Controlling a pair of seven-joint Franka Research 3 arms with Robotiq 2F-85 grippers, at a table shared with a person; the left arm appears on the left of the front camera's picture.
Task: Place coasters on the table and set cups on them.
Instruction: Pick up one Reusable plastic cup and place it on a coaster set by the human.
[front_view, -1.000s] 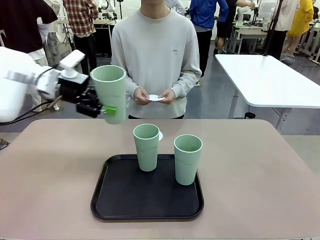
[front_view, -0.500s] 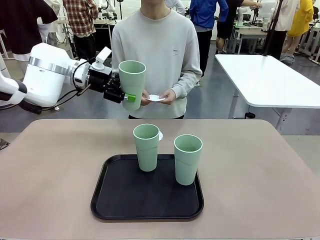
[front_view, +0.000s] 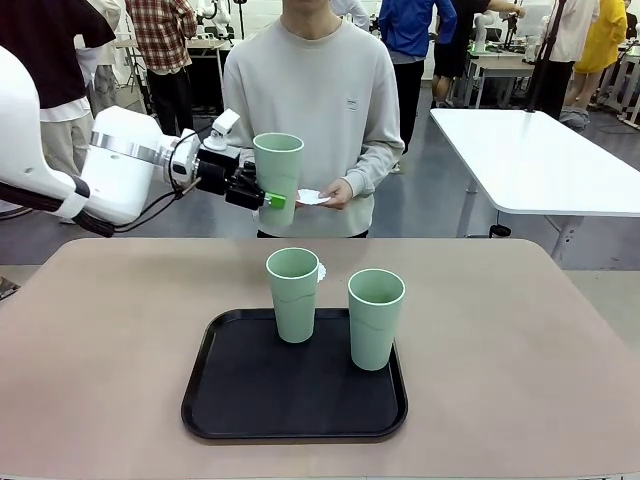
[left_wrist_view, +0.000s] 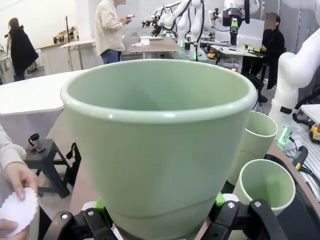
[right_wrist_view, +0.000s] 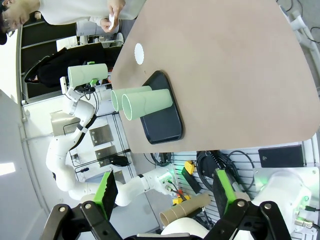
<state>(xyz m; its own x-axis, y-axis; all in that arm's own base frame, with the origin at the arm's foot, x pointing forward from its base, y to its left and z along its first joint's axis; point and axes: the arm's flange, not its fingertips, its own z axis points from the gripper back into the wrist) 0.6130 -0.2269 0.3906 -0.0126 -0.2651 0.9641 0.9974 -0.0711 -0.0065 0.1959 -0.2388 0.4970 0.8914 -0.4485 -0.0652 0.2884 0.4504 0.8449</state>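
Hanging above the far edge of the beige-tan bench (front_view: 100, 330), a tall pale mint-green plastic tumbler (front_view: 278, 165) was gripped by the closed left hand (front_view: 266, 199); the right hand (right_wrist_view: 164, 187) was spread wide, empty. The person's hand (front_view: 338, 192) nearby could be struck, or the round white paper doily (front_view: 321, 272) missed, were the descent misjudged.

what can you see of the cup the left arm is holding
The held cup is a tall, tapered, pale mint-green tumbler, matte plastic by its look, handleless and empty. It is roughly upright in the air beyond the tray, in front of the person's sweater. The left gripper clamps its lower wall; nothing else touches it.
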